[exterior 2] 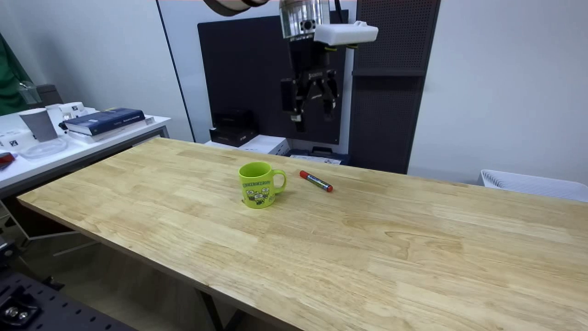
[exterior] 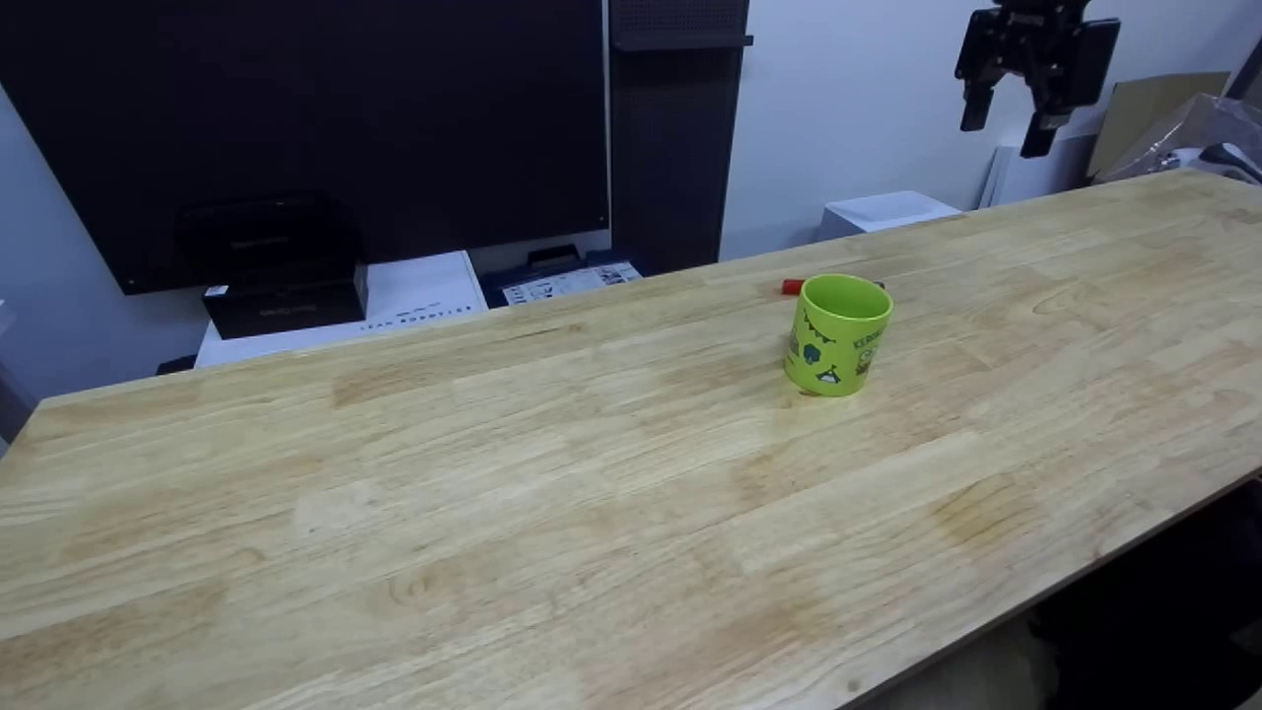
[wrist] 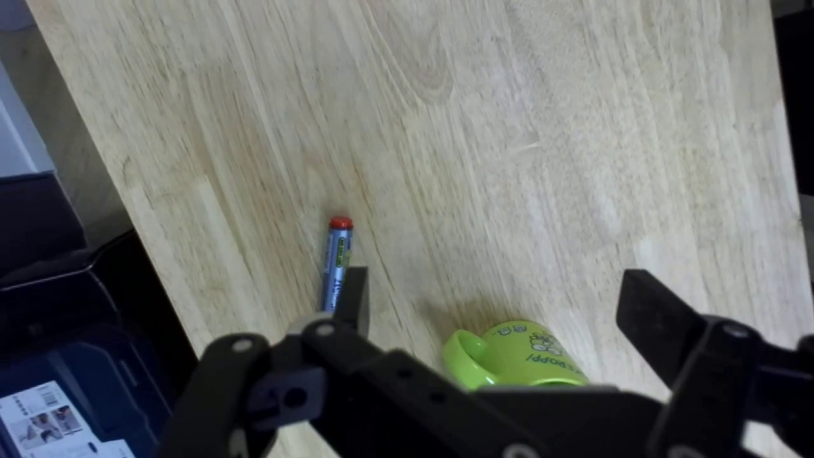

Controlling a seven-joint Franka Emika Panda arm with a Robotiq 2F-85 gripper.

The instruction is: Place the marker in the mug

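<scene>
The lime-green mug (exterior: 838, 345) stands upright on the wooden table, with dark printed figures on its side. It also shows in an exterior view (exterior 2: 258, 186) with its handle toward the marker, and in the wrist view (wrist: 524, 353), partly hidden by the gripper. The marker (exterior 2: 316, 181) lies on the table beside the mug, apart from it, with red ends and a bluish printed barrel. In an exterior view the mug hides most of it and a red end (exterior: 792, 287) shows. In the wrist view a finger covers part of the marker (wrist: 336, 264). My gripper (exterior 2: 314, 117) is open and empty, high above the table.
The wooden table (exterior 2: 404, 257) has its back edge near the marker. Behind it stand dark boxes (exterior: 286, 301), a white box (exterior: 882, 211) and a dark panel (exterior: 296, 128). A white side table holds books (exterior 2: 104, 122) and a grey cup (exterior 2: 39, 124).
</scene>
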